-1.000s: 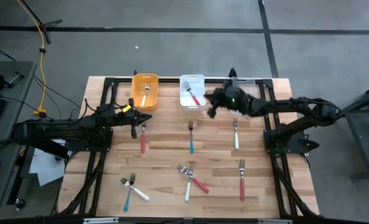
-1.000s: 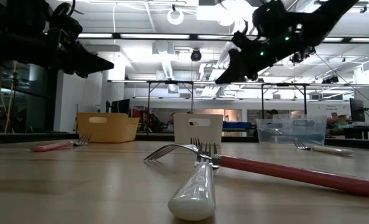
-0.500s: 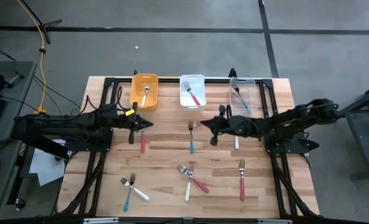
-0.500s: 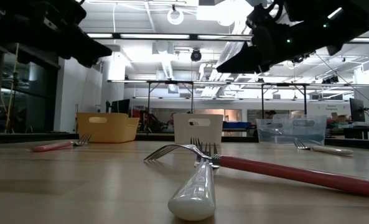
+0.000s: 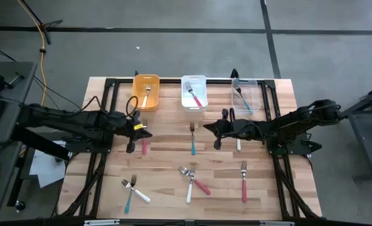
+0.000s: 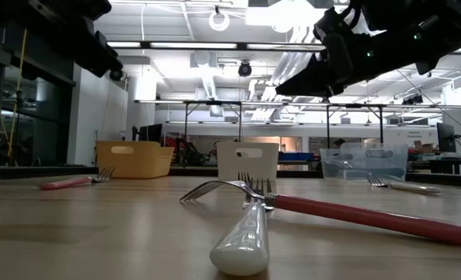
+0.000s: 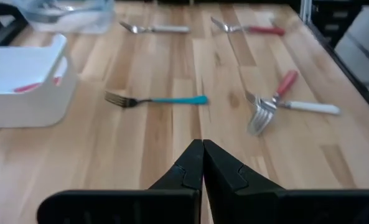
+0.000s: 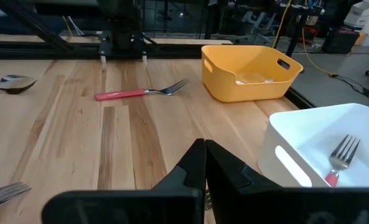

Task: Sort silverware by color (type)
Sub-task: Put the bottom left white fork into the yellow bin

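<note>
Both my grippers hang shut above the table and hold nothing. My left gripper (image 5: 144,130) (image 7: 203,163) hovers over the head end of a red-handled fork (image 5: 143,144). My right gripper (image 5: 208,127) (image 8: 204,163) hovers between a teal fork (image 5: 192,140) and a white fork (image 5: 238,139). These forks lie flat on the wood. Nearer the front lie a crossed white and red pair (image 5: 192,182), a red fork (image 5: 243,183) and a teal and white pair (image 5: 133,191). The low view shows both arms high above the table.
Three bins stand along the far edge: a yellow one (image 5: 146,92) with a fork, a white one (image 5: 194,93) with a red fork, a clear one (image 5: 244,94) with a teal fork. Black frame rails run along the table's left and right sides.
My right gripper has swung from over the white bin toward the near edge and sunk a little, then has kept still. My left gripper has kept its height, drifting from beside the yellow bin toward the near edge. Both have stayed shut. No fork has moved.
</note>
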Available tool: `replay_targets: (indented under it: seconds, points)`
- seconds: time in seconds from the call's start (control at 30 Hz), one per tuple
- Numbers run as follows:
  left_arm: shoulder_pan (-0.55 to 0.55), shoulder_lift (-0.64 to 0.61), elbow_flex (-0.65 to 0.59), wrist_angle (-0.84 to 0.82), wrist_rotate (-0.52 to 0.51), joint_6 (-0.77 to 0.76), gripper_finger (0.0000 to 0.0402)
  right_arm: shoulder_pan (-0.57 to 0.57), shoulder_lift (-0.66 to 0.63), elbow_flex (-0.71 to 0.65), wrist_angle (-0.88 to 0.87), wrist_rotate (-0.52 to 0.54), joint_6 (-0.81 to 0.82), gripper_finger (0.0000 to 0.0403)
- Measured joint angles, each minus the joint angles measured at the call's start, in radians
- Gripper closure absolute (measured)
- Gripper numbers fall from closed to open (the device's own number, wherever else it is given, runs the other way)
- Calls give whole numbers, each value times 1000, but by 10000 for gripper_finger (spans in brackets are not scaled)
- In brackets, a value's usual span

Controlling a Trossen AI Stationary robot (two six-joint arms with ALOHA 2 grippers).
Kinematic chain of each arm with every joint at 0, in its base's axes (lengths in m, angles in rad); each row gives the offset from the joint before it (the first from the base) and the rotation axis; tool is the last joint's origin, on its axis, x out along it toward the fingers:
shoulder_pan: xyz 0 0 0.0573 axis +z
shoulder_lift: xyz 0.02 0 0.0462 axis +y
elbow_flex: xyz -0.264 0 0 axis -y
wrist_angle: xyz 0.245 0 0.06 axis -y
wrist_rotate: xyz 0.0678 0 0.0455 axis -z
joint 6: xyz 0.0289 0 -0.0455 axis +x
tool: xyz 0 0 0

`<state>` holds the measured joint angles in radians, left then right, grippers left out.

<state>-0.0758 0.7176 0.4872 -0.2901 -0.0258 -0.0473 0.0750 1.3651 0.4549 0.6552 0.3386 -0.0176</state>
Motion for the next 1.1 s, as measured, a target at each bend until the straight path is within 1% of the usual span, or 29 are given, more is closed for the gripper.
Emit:
replay_targets:
  seconds: [0.13, 0.3, 0.37, 0.47, 0.57, 0.63, 0.77, 0.83, 1.0, 1.1]
  points:
    - [-68, 73, 54, -68, -39, -22, 401, 0, 0, 0, 0, 0, -3, 403]
    - [-148, 165, 111, -89, -43, -71, 399, 0, 0, 0, 0, -1, 2, 403]
    - [-184, 198, 135, -102, -42, -97, 391, 0, 0, 0, 0, -1, 12, 403]
    - [-240, 247, 194, -190, -32, -109, 376, 0, 0, 0, 4, -1, 17, 403]
    - [-296, 292, 253, -292, -73, -109, 362, 0, 0, 0, 6, -11, 18, 403]
    - [-329, 315, 280, -324, -99, -109, 354, 0, 0, 0, 6, -17, 19, 403]
    - [-386, 358, 305, -339, -104, -147, 340, 0, 0, 0, 8, -17, 19, 403]
    - [-411, 378, 310, -345, -86, -188, 336, 0, 0, 0, 7, -16, 19, 403]
    - [-471, 417, 310, -360, 18, -309, 329, -2, 0, 0, 7, -16, 18, 403]
    - [-505, 436, 310, -370, 25, -376, 327, -2, 1, 0, 8, -16, 17, 403]
